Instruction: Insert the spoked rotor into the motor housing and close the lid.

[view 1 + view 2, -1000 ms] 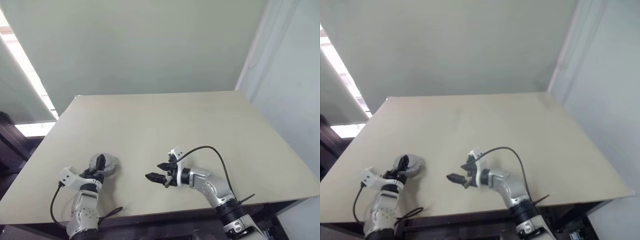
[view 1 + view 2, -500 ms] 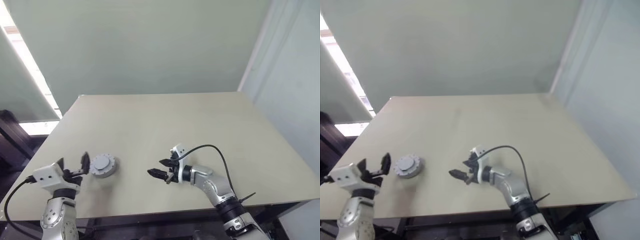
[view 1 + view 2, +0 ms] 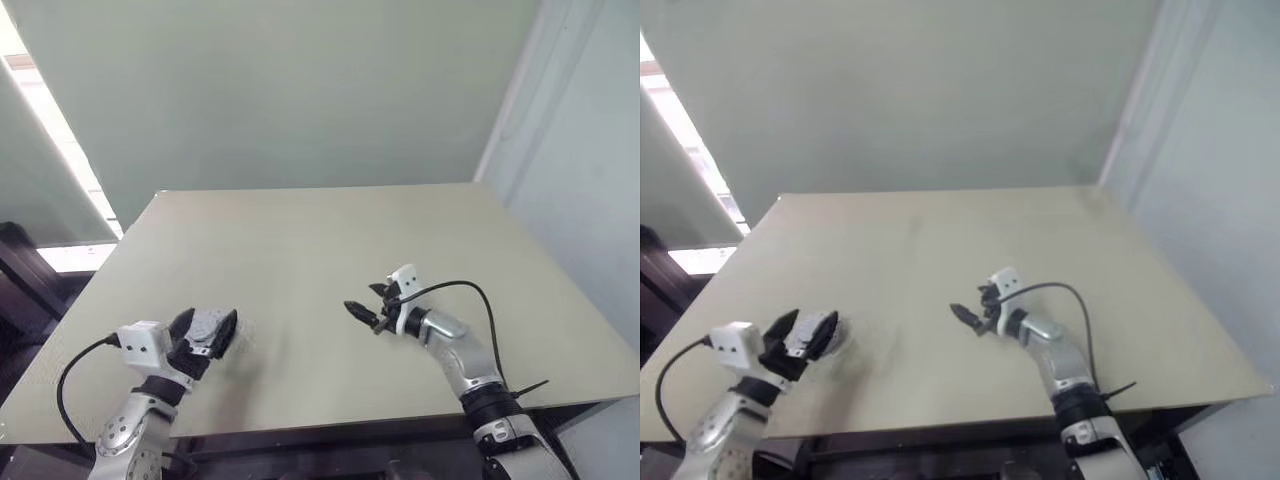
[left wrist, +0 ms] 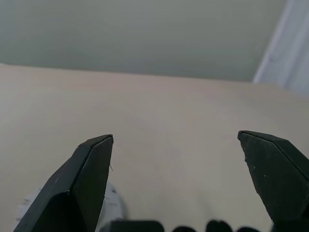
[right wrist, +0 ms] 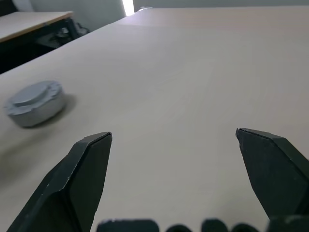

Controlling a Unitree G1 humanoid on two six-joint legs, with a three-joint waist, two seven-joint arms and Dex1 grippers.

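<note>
Closed housing (image 5: 35,102), lid on, rests on the surface (image 3: 330,250) at near left. Both end effectors, left (image 3: 205,331) and right (image 3: 362,312), gape empty; assembly apparently complete, so nothing needs holding.

A plain beige worktop (image 3: 330,250) is carrying a single item. The housing (image 5: 35,103), a squat grey round casing with its lid (image 5: 34,93) seated on top, is sitting upright directly on the surface, near the front left corner.

Motor housing (image 5: 35,102): squat grey round, lid (image 5: 34,93) on, table's near-left.
</note>
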